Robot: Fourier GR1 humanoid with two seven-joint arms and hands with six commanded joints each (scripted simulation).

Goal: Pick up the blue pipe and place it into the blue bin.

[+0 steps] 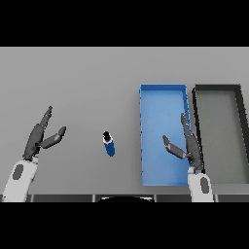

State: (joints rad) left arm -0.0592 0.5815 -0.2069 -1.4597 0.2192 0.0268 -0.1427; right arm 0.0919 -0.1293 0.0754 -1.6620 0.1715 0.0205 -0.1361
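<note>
A short blue pipe (109,143) with a dark open end lies on the grey table, left of the blue bin (163,90). My right hand (189,146) hovers open over the bin's right side, fingers straight and thumb spread toward the left. My left hand (40,137) is open at the far left, well apart from the pipe. Neither hand touches the pipe. The blue bin holds nothing that I can see.
A dark grey bin (218,88) stands right beside the blue bin, at the table's right edge. The grey table (73,82) stretches wide behind and left of the pipe.
</note>
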